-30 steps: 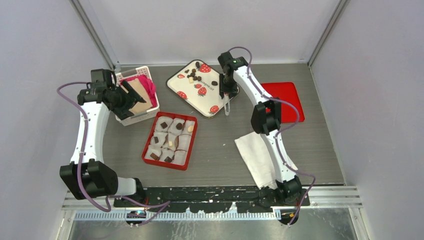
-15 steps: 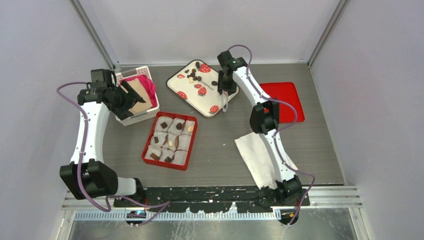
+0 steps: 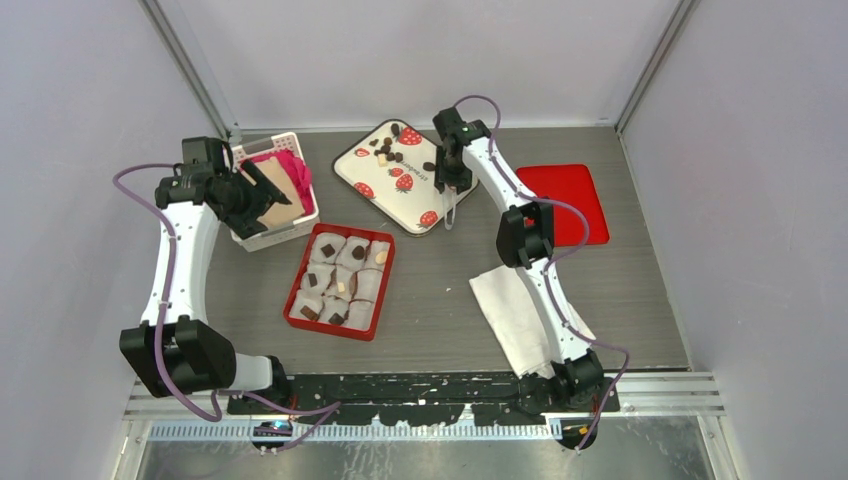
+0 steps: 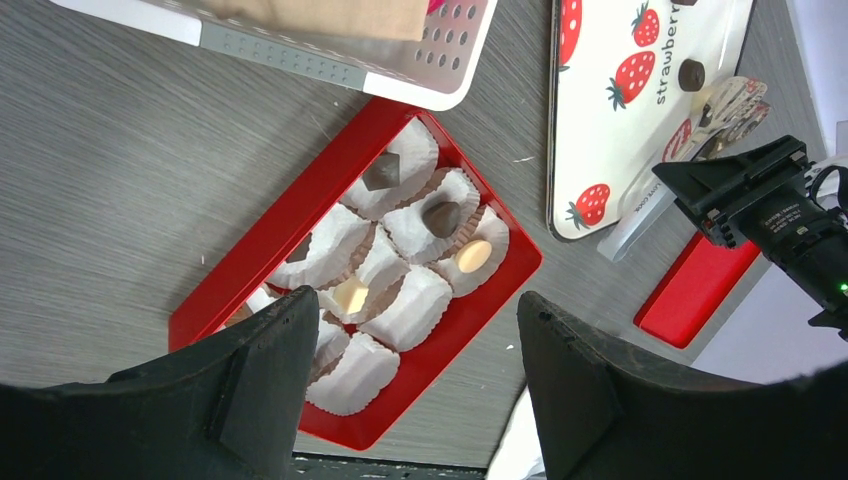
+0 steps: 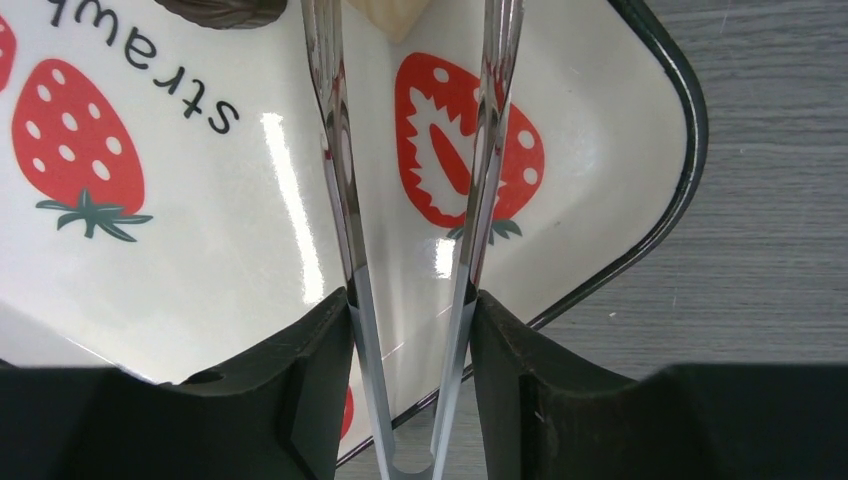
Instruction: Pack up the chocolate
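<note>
I stand at the near edge, so 12 o'clock is the far wall. The chocolate [image 3: 385, 152] lies in 2 places. Loose pieces, mostly dark with a few pale ones, are scattered on the strawberry tray [image 3: 415, 200] at 12 o'clock on the worktop [image 3: 440, 290]. They bunch toward the tray's far corner and are too small for me to tell which way any 1 of them points.

The rest sit in the red box [image 3: 297, 283] near the middle, at 7 o'clock from the tray. The box's long axis runs from 1 o'clock to 7 o'clock, and its white paper cups [image 4: 415, 305] lie packed side by side along that line. Several cups hold 1 piece each. The left wrist view shows a dark diamond-shaped piece, a dark pointed one, a round cream one and a square cream one.

The right claw [image 5: 410, 310] is clamped on metal tongs [image 5: 343, 200], with 1 pad against each arm. The 2 arms stand apart. The tongs' long axis runs roughly 12 to 6 o'clock over the tray's 4 o'clock edge.

The left claw [image 4: 418, 305] stands wide apart above the white basket [image 3: 275, 237] at 10 o'clock. The basket holds something pink and a tan card. A red lid [image 3: 575, 185] lies at 2 o'clock and a white napkin [image 3: 505, 300] at 5 o'clock.
</note>
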